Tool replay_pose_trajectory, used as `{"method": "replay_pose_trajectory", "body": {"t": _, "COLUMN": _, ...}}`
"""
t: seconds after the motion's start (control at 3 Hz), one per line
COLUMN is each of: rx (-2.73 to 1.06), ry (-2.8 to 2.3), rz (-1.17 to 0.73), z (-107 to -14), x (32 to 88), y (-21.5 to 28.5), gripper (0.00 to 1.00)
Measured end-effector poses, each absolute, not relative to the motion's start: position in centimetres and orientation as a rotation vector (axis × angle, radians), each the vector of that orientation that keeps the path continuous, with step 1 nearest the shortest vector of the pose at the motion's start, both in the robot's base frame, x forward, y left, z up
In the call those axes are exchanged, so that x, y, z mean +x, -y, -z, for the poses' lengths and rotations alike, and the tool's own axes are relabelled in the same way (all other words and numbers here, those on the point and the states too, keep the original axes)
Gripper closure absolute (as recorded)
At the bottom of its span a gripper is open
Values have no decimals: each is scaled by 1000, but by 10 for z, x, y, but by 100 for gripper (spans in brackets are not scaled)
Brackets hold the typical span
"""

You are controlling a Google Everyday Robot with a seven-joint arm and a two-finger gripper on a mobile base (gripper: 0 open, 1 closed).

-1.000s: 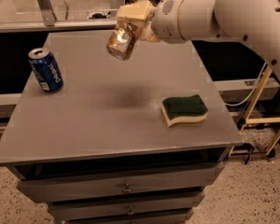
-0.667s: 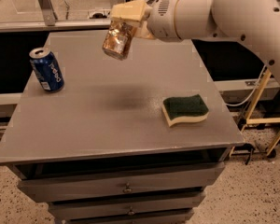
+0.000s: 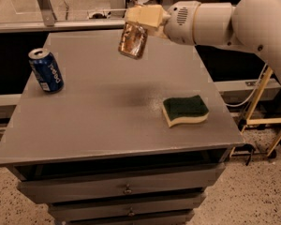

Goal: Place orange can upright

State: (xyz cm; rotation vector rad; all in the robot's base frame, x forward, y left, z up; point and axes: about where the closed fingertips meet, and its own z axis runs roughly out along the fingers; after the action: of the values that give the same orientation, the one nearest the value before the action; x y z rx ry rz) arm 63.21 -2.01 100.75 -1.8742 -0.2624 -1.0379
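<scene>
Claw [image 3: 137, 26] clasps the orange can [image 3: 132, 42] tilted above the table [image 3: 103, 130], the can's upper end hidden inside it

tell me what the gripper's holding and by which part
The gripper holds the orange can by its upper end, in the air above the table.

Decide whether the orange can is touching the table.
Apart. The camera view shows the orange can held by the gripper in mid-air, with bare table and a shadow visible beneath it.
</scene>
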Motion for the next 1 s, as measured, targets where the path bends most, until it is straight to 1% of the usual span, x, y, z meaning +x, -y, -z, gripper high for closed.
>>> {"method": "replay_pose_trajectory", "body": {"t": 0.67, "rx": -1864, "ry": 706, "rz": 1241, "z": -1006, "x": 624, "y": 21, "gripper": 100}}
{"method": "replay_pose_trajectory", "body": {"t": 1.0, "rx": -1850, "ry": 792, "rz": 1288, "z": -1006, "x": 624, "y": 18, "gripper": 100}}
